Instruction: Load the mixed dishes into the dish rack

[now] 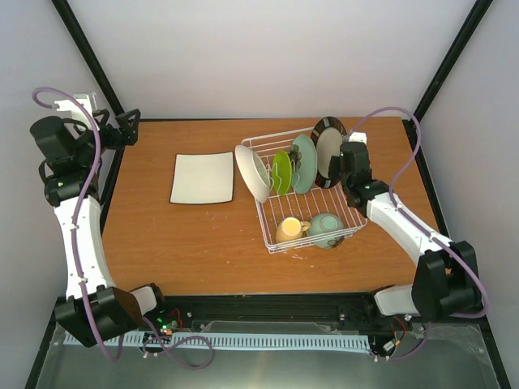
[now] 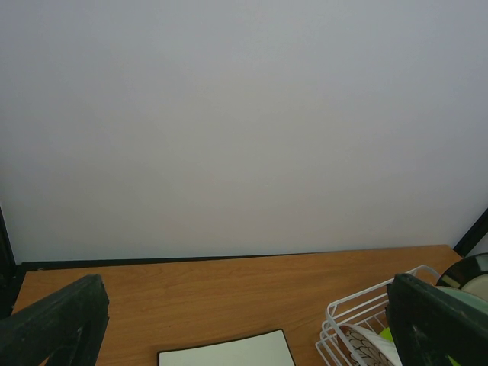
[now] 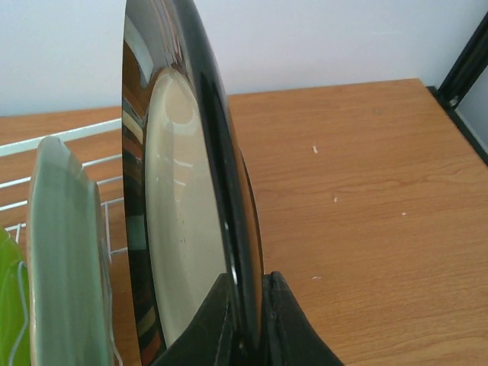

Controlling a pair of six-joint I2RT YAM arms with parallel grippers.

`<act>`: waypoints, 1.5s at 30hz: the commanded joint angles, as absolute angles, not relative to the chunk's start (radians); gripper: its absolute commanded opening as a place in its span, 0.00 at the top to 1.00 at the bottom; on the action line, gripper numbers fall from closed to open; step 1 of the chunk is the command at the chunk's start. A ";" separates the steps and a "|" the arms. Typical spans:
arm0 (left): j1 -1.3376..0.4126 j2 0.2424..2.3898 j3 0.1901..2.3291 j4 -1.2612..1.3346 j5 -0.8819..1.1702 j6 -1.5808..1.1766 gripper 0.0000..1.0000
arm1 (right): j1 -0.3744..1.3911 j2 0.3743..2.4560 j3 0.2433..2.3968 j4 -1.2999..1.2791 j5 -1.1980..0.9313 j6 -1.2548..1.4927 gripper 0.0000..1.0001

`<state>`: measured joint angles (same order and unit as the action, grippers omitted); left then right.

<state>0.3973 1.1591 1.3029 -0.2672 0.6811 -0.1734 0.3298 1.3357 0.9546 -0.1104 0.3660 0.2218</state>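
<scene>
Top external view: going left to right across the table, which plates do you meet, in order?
square white plate → white patterned plate → lime green plate → pale teal plate → dark-rimmed plate

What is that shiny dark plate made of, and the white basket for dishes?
The dark plate looks like glazed ceramic, maybe glass: its glossy face shows mirror-like reflections. The dish rack seems to be coated metal wire: thin, smooth, white bars.
</scene>
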 commanded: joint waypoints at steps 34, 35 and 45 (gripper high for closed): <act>0.402 1.149 1.331 -0.289 0.685 -0.155 0.00 | 0.475 1.586 1.050 0.074 0.441 0.120 0.40; 0.401 1.149 1.329 -0.290 0.684 -0.155 0.00 | 0.475 1.580 1.053 0.074 0.441 0.122 0.38; 0.401 1.144 1.318 -0.289 0.682 -0.157 0.00 | 0.479 1.459 1.060 0.070 0.487 0.092 0.25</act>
<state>0.3973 1.1591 1.3182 -0.2932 0.6804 -0.1646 0.4675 1.5417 1.0317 0.0479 0.4446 0.1089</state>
